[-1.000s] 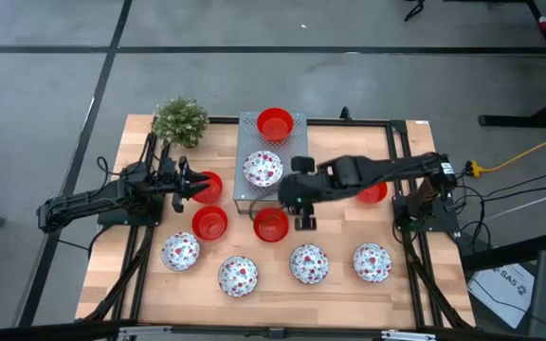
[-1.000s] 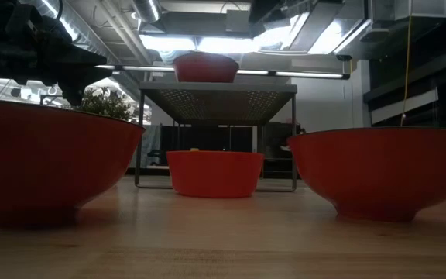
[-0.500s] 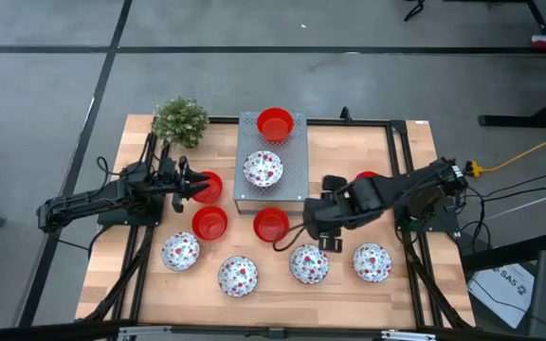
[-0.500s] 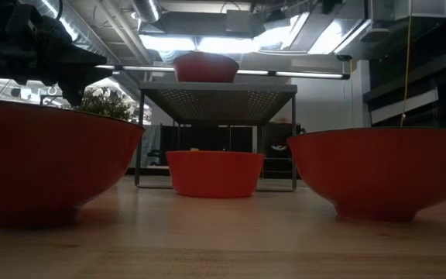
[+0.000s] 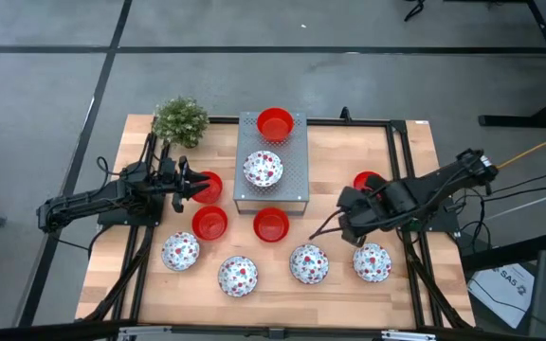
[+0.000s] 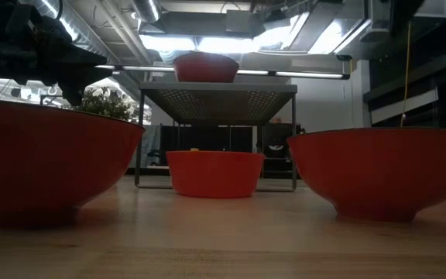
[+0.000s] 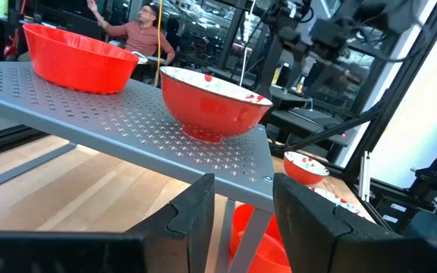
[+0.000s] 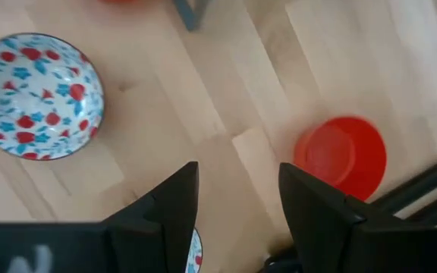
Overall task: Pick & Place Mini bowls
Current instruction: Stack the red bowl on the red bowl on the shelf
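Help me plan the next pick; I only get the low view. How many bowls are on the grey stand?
Observer: Two on the stand: a red bowl at the back and a speckled bowl in front of it.
Operator: Is the right gripper holding anything?
Observer: No. The right gripper is open and empty, above the table.
Operator: And the left?
Observer: The left gripper is open and empty, pointing at the stand.
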### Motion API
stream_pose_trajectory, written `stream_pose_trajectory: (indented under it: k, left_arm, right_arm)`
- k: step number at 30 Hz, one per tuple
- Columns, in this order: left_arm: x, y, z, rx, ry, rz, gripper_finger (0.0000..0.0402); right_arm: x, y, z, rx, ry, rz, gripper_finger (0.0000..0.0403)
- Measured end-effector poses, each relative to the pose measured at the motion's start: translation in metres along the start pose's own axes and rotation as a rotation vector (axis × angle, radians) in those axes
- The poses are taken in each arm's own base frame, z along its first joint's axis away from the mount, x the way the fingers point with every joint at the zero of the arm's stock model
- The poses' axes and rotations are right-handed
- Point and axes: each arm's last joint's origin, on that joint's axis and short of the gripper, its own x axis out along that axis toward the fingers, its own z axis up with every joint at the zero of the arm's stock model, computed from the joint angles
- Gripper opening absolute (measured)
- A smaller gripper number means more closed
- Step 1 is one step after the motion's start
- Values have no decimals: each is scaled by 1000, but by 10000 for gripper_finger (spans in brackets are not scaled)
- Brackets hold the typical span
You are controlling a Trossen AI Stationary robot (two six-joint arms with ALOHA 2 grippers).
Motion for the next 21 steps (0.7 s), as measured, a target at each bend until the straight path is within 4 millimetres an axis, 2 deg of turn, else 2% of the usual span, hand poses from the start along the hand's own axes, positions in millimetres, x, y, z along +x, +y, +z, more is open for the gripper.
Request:
stream_pose_trajectory:
  k: [5, 12, 21]
  left_arm:
    - [0, 0, 0, 0, 0, 0, 130]
    - [0, 0, 0, 0, 0, 0, 130]
    - [0, 0, 0, 0, 0, 0, 130]
  right_arm:
    - [18, -10, -15, 42, -7, 12, 184]
    - [39, -24, -25, 141, 52, 32, 184]
    - [69, -42, -29, 220, 102, -59, 184]
